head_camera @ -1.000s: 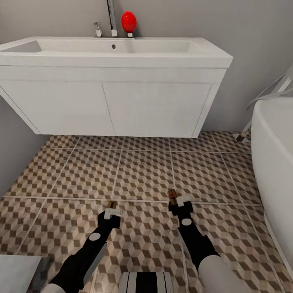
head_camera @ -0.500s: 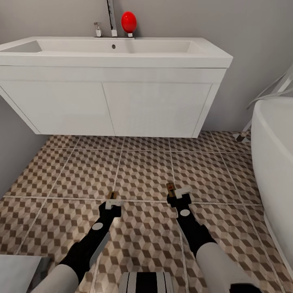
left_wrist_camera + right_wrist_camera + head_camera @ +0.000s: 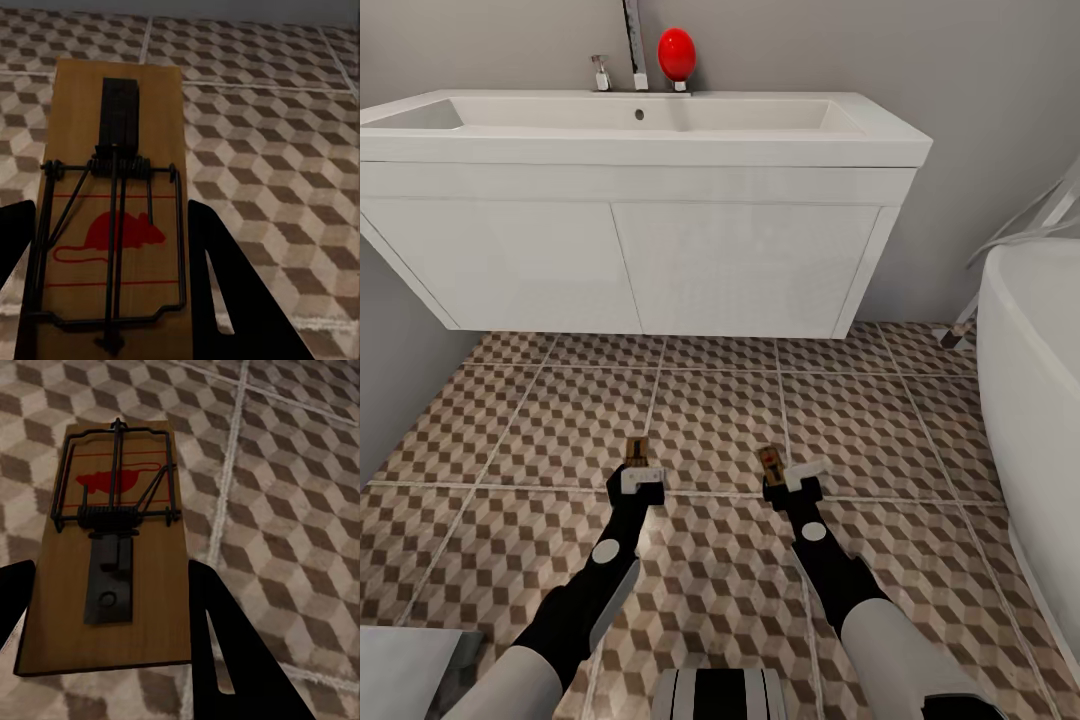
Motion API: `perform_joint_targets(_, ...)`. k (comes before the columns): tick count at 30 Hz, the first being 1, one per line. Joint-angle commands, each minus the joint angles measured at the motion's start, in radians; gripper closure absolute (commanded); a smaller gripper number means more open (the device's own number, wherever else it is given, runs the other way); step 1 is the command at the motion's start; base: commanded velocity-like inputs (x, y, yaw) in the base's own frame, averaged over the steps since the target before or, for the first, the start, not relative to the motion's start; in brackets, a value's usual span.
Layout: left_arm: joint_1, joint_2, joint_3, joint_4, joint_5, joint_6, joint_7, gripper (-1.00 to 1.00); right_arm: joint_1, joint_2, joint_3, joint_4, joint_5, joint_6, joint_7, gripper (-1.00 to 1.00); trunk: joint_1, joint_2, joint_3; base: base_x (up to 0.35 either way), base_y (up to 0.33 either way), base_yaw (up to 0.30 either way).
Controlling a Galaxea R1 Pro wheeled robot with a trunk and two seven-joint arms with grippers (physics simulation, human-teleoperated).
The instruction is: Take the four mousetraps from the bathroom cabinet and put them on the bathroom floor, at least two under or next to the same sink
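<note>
I hold one mousetrap [image 3: 112,217] in the left gripper [image 3: 641,483] and another mousetrap [image 3: 112,562] in the right gripper [image 3: 792,483], jaws closed on the long edges, low over the bathroom floor [image 3: 710,420] before the sink [image 3: 640,125]. The boards look light and rigid; I judge the wooden edges the safe hold, clear of the sprung wire.

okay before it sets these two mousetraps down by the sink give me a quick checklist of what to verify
1. Left gripper holds a mousetrap: ok.
2. Right gripper holds a mousetrap: ok.
3. Bare bathroom floor ahead of both traps: ok.
4. Traps already under or right next to the sink: not ok, they sit well in front of the vanity.
5. Traps touching the tiles: cannot tell.
6. Other two traps placed: cannot tell.
</note>
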Motion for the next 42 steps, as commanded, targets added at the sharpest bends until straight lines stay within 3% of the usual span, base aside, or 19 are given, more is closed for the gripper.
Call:
perform_joint_targets(1,-0.001,0.003,-0.005,-0.001,0.01,-0.007,0.006,1.0,-0.001,0.001,-0.004,0.001,0.006,-0.007,0.0,1.0,0.0,0.0,-0.001,0.0,0.0,0.0)
perform_joint_targets(10,0.0,0.01,-0.009,0.003,0.01,-0.014,0.007,1.0,-0.001,0.001,-0.003,-0.014,0.009,-0.028,-0.001,1.0,0.0,0.0,-0.001,0.0,0.0,0.0)
perform_joint_targets(17,0.001,0.01,-0.048,0.009,0.009,-0.013,0.009,1.0,-0.001,0.001,-0.004,-0.022,0.009,-0.032,-0.007,1.0,0.0,0.0,-0.001,0.0,0.0,0.0)
perform_joint_targets(30,0.001,0.01,-0.053,0.021,0.01,-0.014,0.009,1.0,-0.001,0.001,-0.005,-0.048,0.009,-0.033,-0.009,1.0,0.0,0.0,-0.001,0.0,0.0,0.0)
perform_joint_targets(42,0.001,0.01,-0.053,0.021,0.01,-0.014,0.009,1.0,-0.001,0.001,-0.006,-0.05,0.009,-0.032,-0.009,1.0,0.005,-0.003,-0.053,0.0,0.0,0.0)
